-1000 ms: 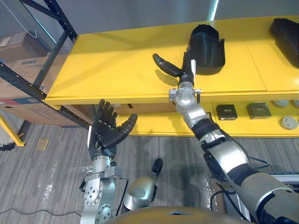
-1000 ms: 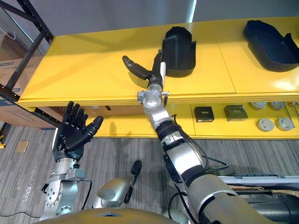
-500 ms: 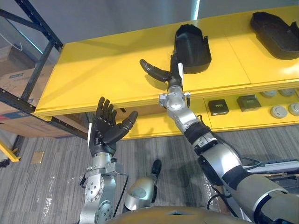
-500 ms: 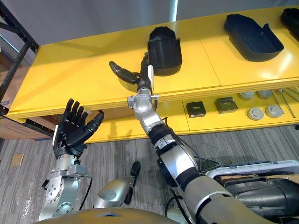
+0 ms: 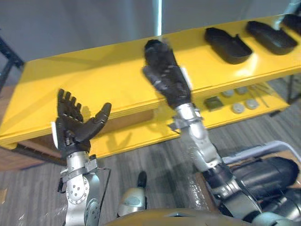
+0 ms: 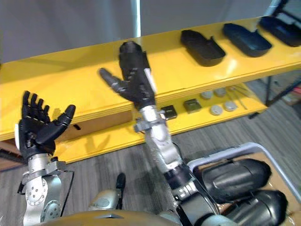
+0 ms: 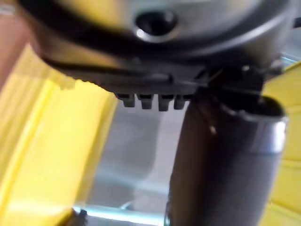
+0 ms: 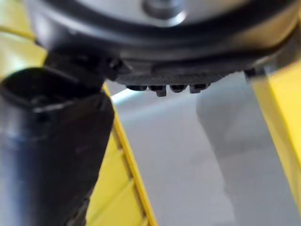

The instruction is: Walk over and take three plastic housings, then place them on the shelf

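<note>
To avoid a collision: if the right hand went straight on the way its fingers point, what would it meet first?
Probably the grey wall behind the yellow shelf. The right hand is open, and the three housings lie to its right, off that line; depth is unclear.

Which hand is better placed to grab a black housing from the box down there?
Probably the right hand: the box of housings lies on its side, by that arm. The left hand is raised far across.

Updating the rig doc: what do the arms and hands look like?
The left arm and right arm are jointed silver-grey metal casings. The left hand and right hand are black, with fingers and thumb, a white strip along one edge.
</note>
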### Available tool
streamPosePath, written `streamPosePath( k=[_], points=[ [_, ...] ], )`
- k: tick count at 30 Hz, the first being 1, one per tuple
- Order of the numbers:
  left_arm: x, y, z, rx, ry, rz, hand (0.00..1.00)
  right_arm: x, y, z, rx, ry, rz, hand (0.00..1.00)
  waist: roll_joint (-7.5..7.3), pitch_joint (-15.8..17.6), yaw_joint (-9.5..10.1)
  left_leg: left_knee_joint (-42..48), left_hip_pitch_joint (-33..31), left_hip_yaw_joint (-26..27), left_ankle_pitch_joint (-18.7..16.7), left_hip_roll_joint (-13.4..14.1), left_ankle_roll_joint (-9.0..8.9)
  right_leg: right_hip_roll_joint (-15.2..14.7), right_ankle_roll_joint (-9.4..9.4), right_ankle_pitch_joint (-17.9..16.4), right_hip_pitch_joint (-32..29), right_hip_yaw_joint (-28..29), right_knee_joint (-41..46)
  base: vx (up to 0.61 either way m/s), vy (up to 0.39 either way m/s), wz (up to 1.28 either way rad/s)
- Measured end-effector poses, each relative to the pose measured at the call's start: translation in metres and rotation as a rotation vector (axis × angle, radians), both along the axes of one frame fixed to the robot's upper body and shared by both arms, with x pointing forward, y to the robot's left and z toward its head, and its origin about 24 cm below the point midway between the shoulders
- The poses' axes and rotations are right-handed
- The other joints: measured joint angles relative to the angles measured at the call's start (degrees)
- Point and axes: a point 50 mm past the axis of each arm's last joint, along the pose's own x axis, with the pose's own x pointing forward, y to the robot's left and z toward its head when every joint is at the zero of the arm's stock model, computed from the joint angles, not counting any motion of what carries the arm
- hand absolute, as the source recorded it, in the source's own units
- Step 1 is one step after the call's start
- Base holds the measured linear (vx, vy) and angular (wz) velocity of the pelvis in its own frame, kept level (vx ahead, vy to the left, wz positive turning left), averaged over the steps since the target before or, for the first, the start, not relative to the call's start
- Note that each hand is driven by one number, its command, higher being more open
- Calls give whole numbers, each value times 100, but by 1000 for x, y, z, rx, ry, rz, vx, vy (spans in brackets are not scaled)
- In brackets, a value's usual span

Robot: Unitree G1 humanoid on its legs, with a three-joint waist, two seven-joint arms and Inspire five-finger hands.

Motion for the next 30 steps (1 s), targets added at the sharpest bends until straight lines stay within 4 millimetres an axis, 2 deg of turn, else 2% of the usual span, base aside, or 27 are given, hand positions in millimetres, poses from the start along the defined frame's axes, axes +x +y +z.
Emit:
streamPosePath(
  k=[1, 2, 3, 5, 8, 11, 12, 13, 14, 16, 17, 19, 21, 23, 25, 27, 28, 29, 30],
  points=[
    [1, -3, 1, -10, -9, -4, 100, -7, -22, -13, 16, 68, -103, 100, -47, -57, -137, -1, 29, 158, -20, 40, -5, 11, -20, 36, -84, 173, 0, -51, 3, -68],
    [1, -4, 1, -14, -11, -9, 100, -13, -33, -19, 26, 101, -155, 100, -59, -72, -217, -1, 33, 237, -28, 47, -5, 24, -29, 54, -131, 251, -4, -43, 2, -79],
    [3, -10, 0, -29, -11, -27, 100, -28, -56, -33, 40, 171, -267, 100, -72, -80, -406, 0, 41, 445, -44, 112, -19, 59, -54, 110, -273, 489, -8, -35, 6, -70],
    [4, -18, -1, -48, -1, -48, 100, -45, -76, -46, 40, 247, -359, 100, -80, -85, -605, 0, 77, 699, -67, 180, -39, 115, -77, 207, -402, 761, -64, -24, -7, -84],
    [6, -39, -4, -85, 15, -126, 100, -90, -105, -73, 2, 405, -492, 100, -108, -116, -1053, 1, 263, 1180, -126, 349, -92, 270, -97, 395, -501, 1285, -239, 17, -42, -89],
    [14, -60, -1, -92, -3, -234, 100, -123, -122, -82, -7, 482, -581, 100, -102, -135, -1388, 25, 309, 1504, -186, 495, -169, 430, -159, 498, -709, 1687, -309, 20, -59, -73],
    [16, -63, -1, -89, -3, -251, 100, -127, -125, -82, 5, 488, -594, 100, -101, -136, -1419, 26, 313, 1509, -213, 511, -204, 458, -168, 524, -762, 1778, -312, 18, -52, -86],
    [18, -66, -3, -75, 10, -269, 100, -130, -126, -84, 12, 498, -606, 100, -125, -157, -1452, 114, 305, 1278, -341, 505, -238, 517, -188, 595, -908, 2060, -313, 45, -48, -126],
    [18, -67, -8, -45, 46, -259, 100, -129, -125, -84, 22, 496, -596, 100, -144, -173, -1367, 417, 286, 591, -799, 453, -289, 599, -196, 694, -1009, 2451, -356, 94, -44, -146],
    [18, -67, -19, -43, 120, -243, 100, -127, -116, -86, 72, 504, -546, 100, -164, -176, -1294, 943, 184, 23, -1369, 291, -281, 647, -164, 845, -1096, 2968, -494, 74, 13, -150],
    [15, -66, -28, -42, 173, -229, 100, -125, -108, -90, 96, 520, -498, 100, -161, -178, -1284, 1286, 107, -49, -1648, 246, -245, 682, -132, 895, -1174, 3240, -516, 0, 59, -120],
    [11, -67, -37, -16, 226, -221, 100, -125, -95, -100, 97, 558, -426, 100, -165, -176, -1295, 1623, -6, 118, -1892, 272, -227, 699, -87, 954, -1280, 3456, -583, -41, 78, -75],
    [10, -72, -45, -14, 263, -249, 100, -126, -82, -117, 107, 629, -354, 100, -190, -168, -1257, 1760, -37, 163, -2073, 271, -227, 684, -113, 961, -1284, 3483, -636, -41, 74, -32],
    [10, -80, -47, -4, 269, -303, 100, -131, -71, -134, 129, 704, -296, 100, -178, -178, -1237, 2036, -236, -8, -2220, 261, -198, 703, -154, 898, -1389, 3420, -481, 1, 55, 9],
    [14, -92, -42, 13, 236, -381, 100, -134, -66, -151, 131, 773, -283, 100, -119, -79, -1131, 2652, -626, -453, -2424, 188, -120, 820, -97, 682, -1799, 3424, 252, 21, 49, 0],
    [14, -95, -41, 69, 226, -421, 100, -138, -61, -163, 132, 818, -289, 100, -139, 63, -1059, 2909, -498, -549, -2494, 139, -84, 887, -86, 651, -1908, 3409, 762, -17, 63, -45],
    [13, -94, -41, 78, 227, -432, 100, -138, -60, -161, 137, 800, -291, 100, -136, 68, -1036, 2900, -414, -507, -2546, 130, -35, 834, -24, 692, -1850, 3332, 719, -84, 101, -74],
    [13, -91, -40, 100, 224, -442, 100, -137, -57, -159, 148, 769, -289, 100, -177, 95, -1007, 2891, -273, -357, -2625, 106, 70, 792, 24, 850, -1839, 3072, 674, -95, 76, -65],
    [14, -87, -40, 109, 223, -435, 100, -133, -55, -157, 149, 752, -277, 100, -182, 102, -998, 2861, -261, -264, -2628, 122, 93, 799, 74, 1045, -1877, 2963, 609, -225, 74, -99]
  ],
)
